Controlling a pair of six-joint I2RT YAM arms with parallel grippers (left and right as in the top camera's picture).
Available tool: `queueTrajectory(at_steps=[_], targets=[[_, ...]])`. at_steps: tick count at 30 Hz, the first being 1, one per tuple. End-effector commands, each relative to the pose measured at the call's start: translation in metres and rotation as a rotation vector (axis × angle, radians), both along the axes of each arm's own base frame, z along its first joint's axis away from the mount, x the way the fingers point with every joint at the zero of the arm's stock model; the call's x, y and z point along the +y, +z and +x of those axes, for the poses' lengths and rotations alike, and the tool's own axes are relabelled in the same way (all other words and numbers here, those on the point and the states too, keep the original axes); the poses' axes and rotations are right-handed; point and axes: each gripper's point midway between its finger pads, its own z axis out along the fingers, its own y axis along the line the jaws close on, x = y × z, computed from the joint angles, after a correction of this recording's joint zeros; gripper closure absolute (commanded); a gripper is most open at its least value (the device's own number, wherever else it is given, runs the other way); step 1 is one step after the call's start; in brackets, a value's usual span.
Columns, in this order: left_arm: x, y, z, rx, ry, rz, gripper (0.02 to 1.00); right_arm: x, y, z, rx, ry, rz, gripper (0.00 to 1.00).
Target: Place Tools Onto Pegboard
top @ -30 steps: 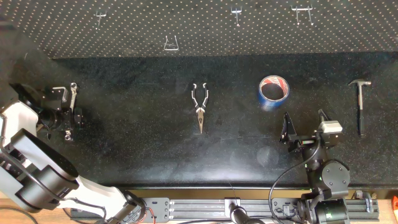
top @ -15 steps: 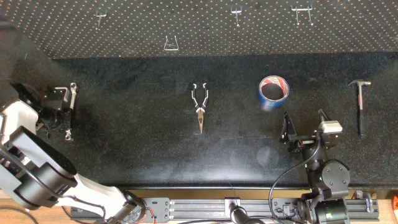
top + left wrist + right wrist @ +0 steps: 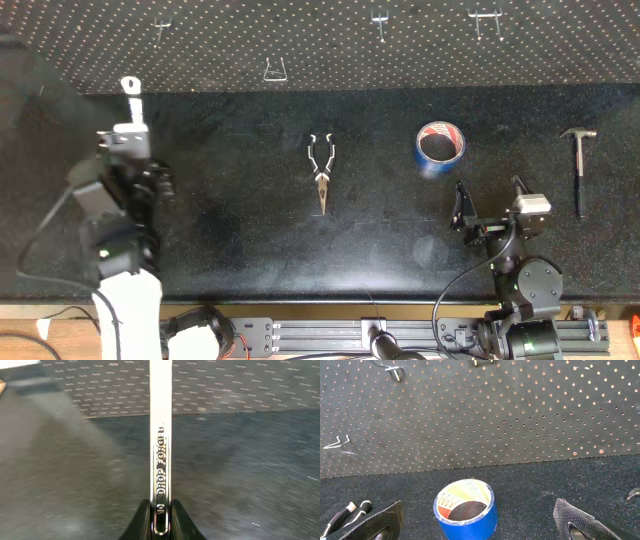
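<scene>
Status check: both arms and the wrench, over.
Left gripper shut on wrench, aimed at pegboard. Right gripper open, just short of tape roll. Pliers, hammer on mat. Nothing between wrench and pegboard.

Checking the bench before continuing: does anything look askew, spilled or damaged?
Nothing stands out. The pliers, tape roll and hammer lie apart on the mat; the left gripper holds the wrench straight.

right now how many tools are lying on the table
3: pliers in the middle, tape roll right of them, hammer far right. The wrench is in the left gripper.
</scene>
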Motion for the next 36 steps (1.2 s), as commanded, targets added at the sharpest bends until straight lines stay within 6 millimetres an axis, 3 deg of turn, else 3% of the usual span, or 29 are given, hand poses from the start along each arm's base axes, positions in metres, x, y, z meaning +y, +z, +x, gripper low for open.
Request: queueTrajectory(at_steps=[1,6,12,28,36], targets=[[-0.03,0.019,0.014,-0.164,-0.015,0.022,0.989,0.0,-0.002,0.0,0.004,-0.005,0.01,0.025],[-0.031,0.041,0.024,-0.266,-0.013,0.017,0.991,0.0,-0.002,0.0,0.004,-0.005,0.01,0.025],[-0.039,0.016,0.046,-0.22,-0.074,-0.022,0.989,0.0,-0.002,0.0,0.004,-0.005,0.01,0.025],[-0.036,0.002,0.071,-0.23,-0.089,-0.02,0.991,0.0,-0.002,0.0,0.004,-0.005,0.011,0.027],[-0.035,0.001,0.071,-0.233,-0.086,-0.018,0.989,0.0,-0.002,0.0,0.004,-0.005,0.011,0.025]])
